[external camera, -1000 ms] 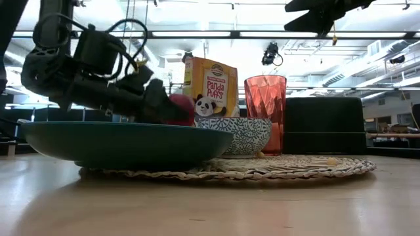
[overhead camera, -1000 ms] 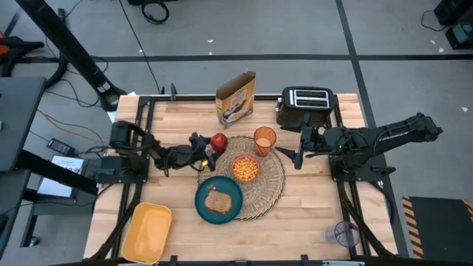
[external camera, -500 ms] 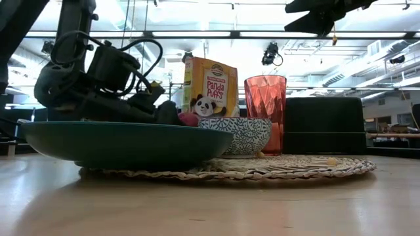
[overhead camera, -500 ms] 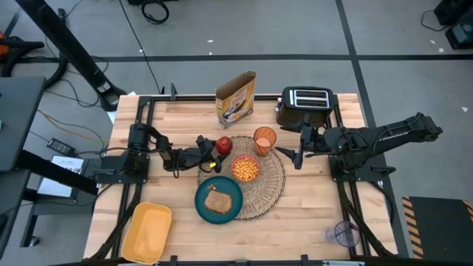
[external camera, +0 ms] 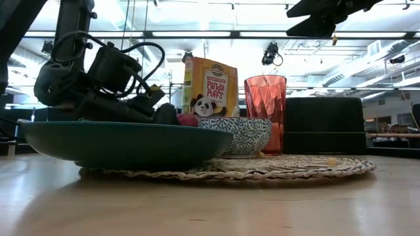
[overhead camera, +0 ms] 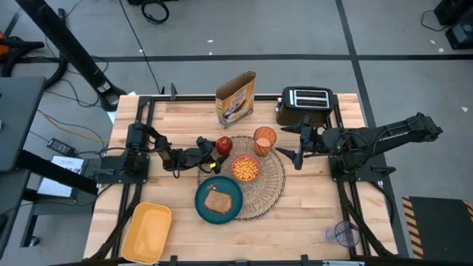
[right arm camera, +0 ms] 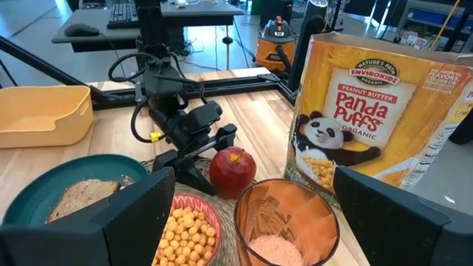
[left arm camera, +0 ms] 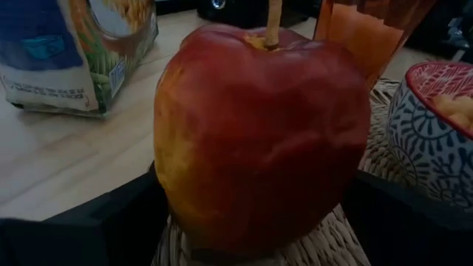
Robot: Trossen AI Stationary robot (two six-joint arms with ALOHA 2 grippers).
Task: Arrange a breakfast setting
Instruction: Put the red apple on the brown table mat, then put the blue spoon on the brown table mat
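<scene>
Wooden counter point(overhead camera: 310, 199) is carrying the woven placemat point(overhead camera: 272, 185) at frame centre; the red apple point(overhead camera: 223, 144) is sitting on its upper-left edge between my spread left jaws point(overhead camera: 209, 150), while my right jaws point(overhead camera: 298, 148) are waiting spread at centre right.

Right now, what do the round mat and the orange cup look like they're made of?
The round placemat looks like woven straw or a similar plant fibre: pale tan, matte, with coiled braided rings. The orange cup looks like see-through plastic, though it could be glass: light shines through it, and its glossy sides have faceted ridges in the low view.
</scene>
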